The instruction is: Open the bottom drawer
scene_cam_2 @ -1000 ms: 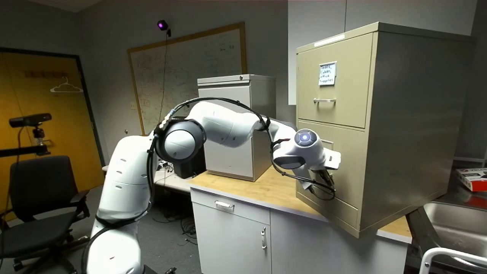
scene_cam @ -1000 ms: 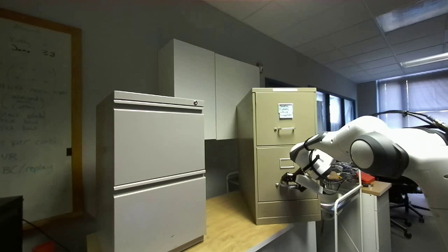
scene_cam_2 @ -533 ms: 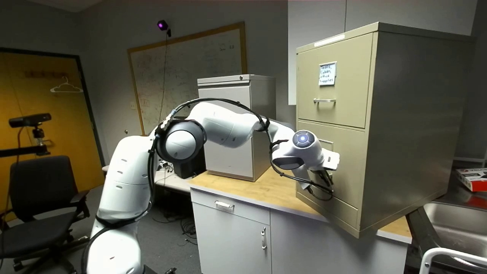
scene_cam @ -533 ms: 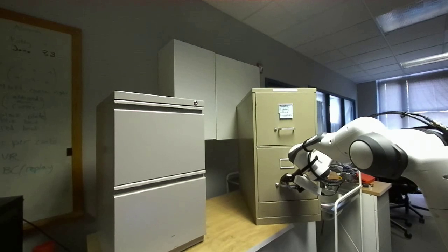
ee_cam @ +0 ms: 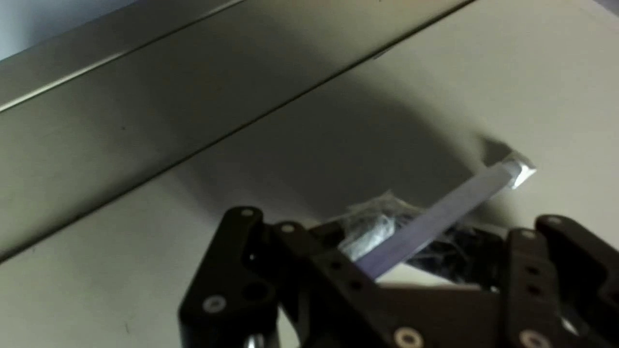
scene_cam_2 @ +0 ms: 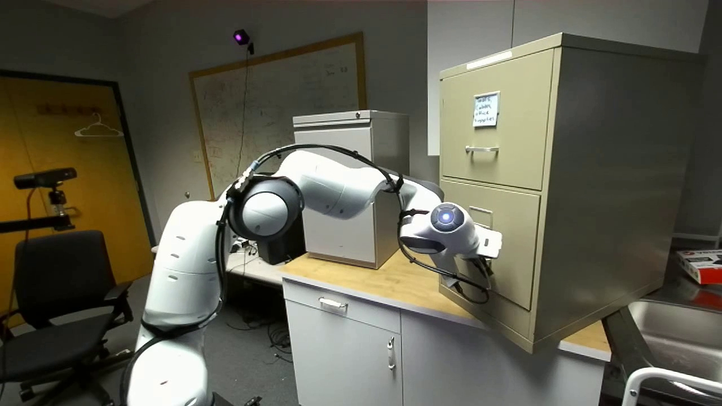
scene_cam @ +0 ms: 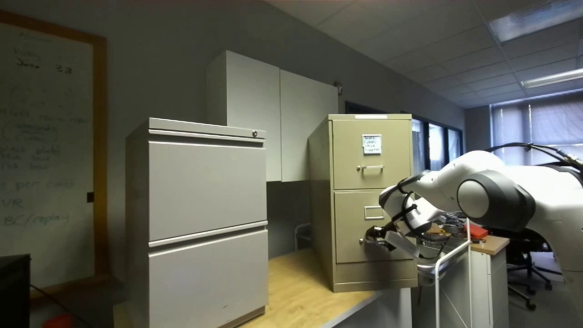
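Note:
The bottom drawer (scene_cam: 348, 214) is the lower tan front of the narrow filing cabinet. In an exterior view its front (scene_cam_2: 513, 242) stands slightly proud of the cabinet, with a dark gap at the right edge. My gripper (scene_cam: 380, 239) is at the drawer's pull, seen from behind my wrist as a dark shape (scene_cam_2: 484, 266). In the wrist view the metal handle (ee_cam: 445, 211) runs diagonally across my black fingers. The taped fingertips (ee_cam: 375, 229) lie behind the bar, between it and the drawer front. My jaws are shut around the handle; the exact contact is partly hidden.
The upper tan drawer (scene_cam: 371, 177) with its paper label is shut. A light-grey cabinet (scene_cam: 207, 191) stands beside it on the wooden counter (scene_cam: 296, 282). A white cart rail (scene_cam: 438, 291) and a sink (scene_cam_2: 677, 332) are close to the filing cabinet.
My gripper and wrist have drawn back a little from the cabinet. The bottom drawer's front has come slightly outward with them, opening a thin gap around it.

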`<state>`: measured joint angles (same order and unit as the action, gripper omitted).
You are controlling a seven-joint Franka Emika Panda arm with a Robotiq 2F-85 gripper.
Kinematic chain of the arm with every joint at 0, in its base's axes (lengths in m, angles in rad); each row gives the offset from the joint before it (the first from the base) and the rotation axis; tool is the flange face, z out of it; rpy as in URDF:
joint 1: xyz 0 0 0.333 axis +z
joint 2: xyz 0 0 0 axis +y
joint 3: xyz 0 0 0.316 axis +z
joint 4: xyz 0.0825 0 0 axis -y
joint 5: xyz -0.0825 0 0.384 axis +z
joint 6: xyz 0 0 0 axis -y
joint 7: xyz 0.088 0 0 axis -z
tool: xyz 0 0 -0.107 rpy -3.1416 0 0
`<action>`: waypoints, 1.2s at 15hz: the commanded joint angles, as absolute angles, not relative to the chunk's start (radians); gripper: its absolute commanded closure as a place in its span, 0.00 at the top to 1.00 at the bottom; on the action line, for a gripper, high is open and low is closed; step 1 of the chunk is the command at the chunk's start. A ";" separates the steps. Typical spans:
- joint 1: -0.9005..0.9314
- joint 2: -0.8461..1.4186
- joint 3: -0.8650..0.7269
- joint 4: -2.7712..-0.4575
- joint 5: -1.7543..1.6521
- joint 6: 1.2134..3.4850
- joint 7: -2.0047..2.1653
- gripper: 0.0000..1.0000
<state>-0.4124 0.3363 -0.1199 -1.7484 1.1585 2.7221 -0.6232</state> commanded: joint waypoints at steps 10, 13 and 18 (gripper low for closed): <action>-0.456 0.068 -0.095 -2.161 1.427 2.498 -0.927 0.00; -0.405 0.010 -0.177 -2.240 1.433 2.421 -0.931 0.00; -0.379 -0.097 -0.253 -2.377 1.398 2.306 -0.918 0.00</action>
